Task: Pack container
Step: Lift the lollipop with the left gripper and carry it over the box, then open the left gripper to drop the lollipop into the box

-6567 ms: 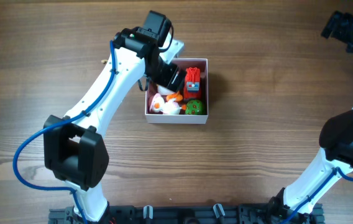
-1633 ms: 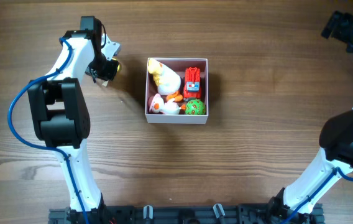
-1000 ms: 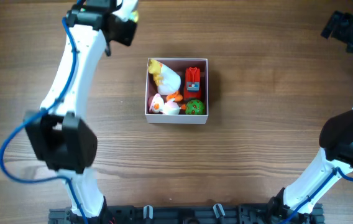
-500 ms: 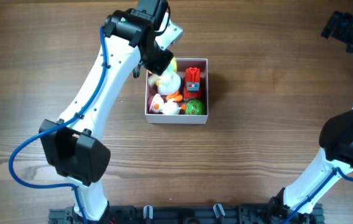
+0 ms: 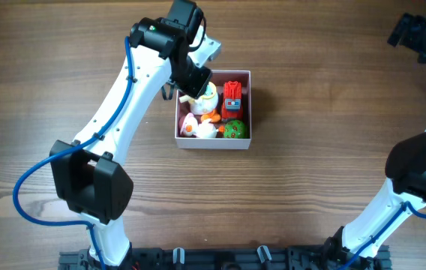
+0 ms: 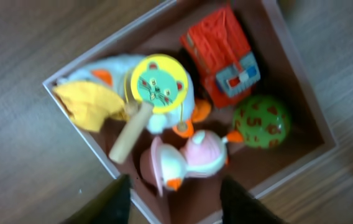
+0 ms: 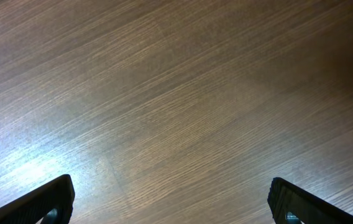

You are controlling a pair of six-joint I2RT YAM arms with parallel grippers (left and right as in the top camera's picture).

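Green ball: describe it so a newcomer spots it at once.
On the table sits the white-walled container. In its near-right corner, beside the red truck and pink duck, lies the green ball. It is the only round green toy, dotted with red marks.

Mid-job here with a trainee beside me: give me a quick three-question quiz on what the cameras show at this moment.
1. True or false: the red toy truck lies inside the square white-walled container with the pink interior.
2. Which toy lies closest to the green ball with red numbers? A) the yellow cloth piece B) the pink-and-white duck C) the wooden handle
3. Fill in: above the box, the left gripper has its jaws ____ (open or shut).

Key: 1 true; 2 B; 3 open.
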